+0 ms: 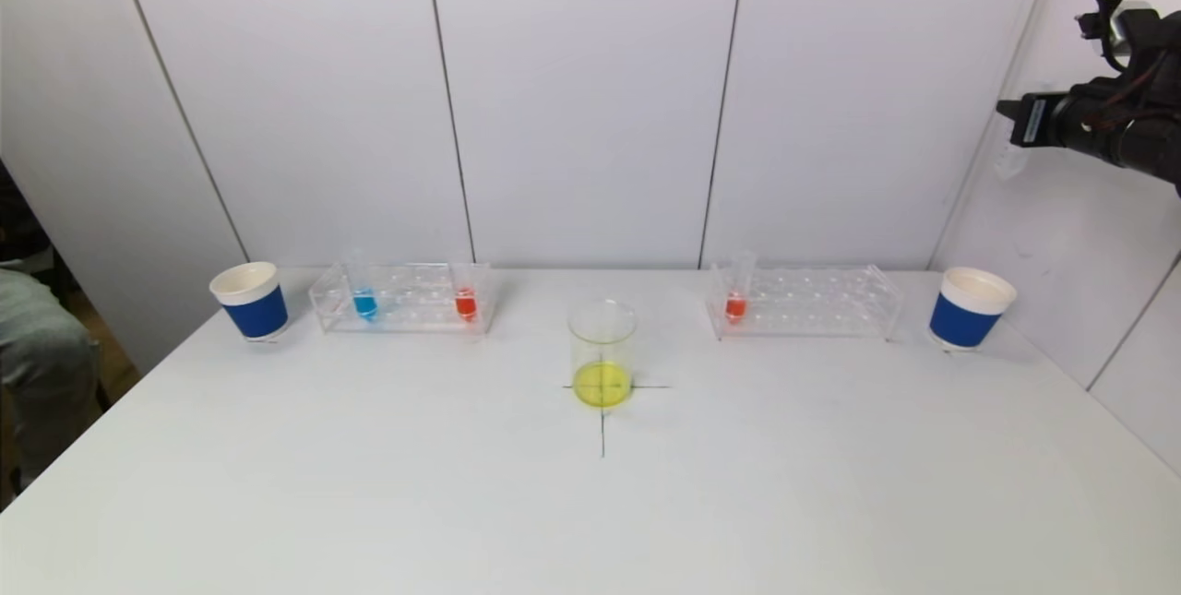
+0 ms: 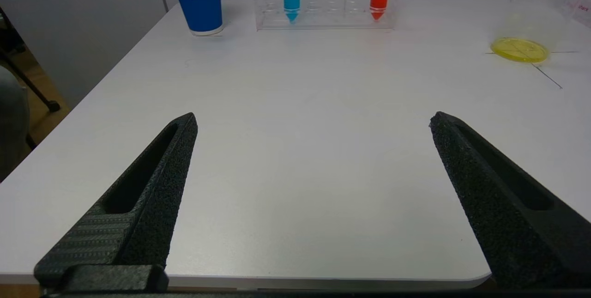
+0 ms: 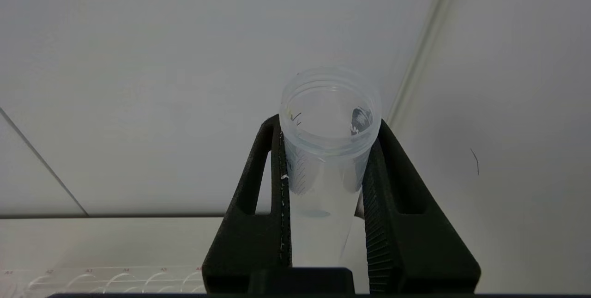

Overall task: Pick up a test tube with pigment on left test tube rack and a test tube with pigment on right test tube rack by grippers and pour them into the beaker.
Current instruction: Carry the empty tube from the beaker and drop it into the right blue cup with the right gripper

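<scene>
I'm looking down from the head camera over the whole table (image 1: pixel 369 503). My left wrist camera is skimming low across it, sharing the left rack (image 2: pixel 323 2) and beaker (image 2: pixel 531 21), while the right wrist camera is facing the wall (image 3: pixel 138 57) close-up.

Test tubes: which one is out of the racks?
The clear, empty-looking test tube, gripped in the right claw raised at the table's right. The blue tube and both red tubes stand in racks.

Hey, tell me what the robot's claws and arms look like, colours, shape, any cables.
Both claws are matte black with a grainy surface. The left claw has two long tapering fingers, each with a slot cut through it and ribbed pads near the base. The right claw has the same slotted, wedge-shaped fingers. The right arm is black, with a looped black cable on top.
</scene>
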`<control>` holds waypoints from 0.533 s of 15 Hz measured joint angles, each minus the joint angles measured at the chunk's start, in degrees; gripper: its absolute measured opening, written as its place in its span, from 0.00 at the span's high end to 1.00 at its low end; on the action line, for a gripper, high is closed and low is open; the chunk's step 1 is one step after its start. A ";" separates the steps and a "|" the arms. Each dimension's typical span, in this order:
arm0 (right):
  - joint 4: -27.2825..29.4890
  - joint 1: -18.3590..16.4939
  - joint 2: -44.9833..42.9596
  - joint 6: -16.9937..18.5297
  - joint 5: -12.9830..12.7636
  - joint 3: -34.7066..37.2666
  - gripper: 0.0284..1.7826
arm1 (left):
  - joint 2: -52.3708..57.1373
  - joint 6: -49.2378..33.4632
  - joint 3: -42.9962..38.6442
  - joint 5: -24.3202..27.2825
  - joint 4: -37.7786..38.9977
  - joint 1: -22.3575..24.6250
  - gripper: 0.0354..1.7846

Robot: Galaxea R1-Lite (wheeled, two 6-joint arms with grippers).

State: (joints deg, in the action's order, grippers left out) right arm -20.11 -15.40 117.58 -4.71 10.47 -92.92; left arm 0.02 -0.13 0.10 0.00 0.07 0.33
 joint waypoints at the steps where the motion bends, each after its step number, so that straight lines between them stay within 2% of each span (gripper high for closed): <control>1: -0.02 -0.37 0.59 0.11 0.05 0.00 0.73 | 0.00 -0.02 0.00 0.00 0.00 0.00 0.01; 8: -1.22 -1.68 3.75 0.72 0.71 3.25 0.73 | 0.00 -0.05 -0.02 0.00 0.00 0.00 0.01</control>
State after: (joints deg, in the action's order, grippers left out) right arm -21.33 -17.08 121.33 -3.99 11.18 -89.66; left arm 0.02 -0.18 0.07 0.00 0.07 0.33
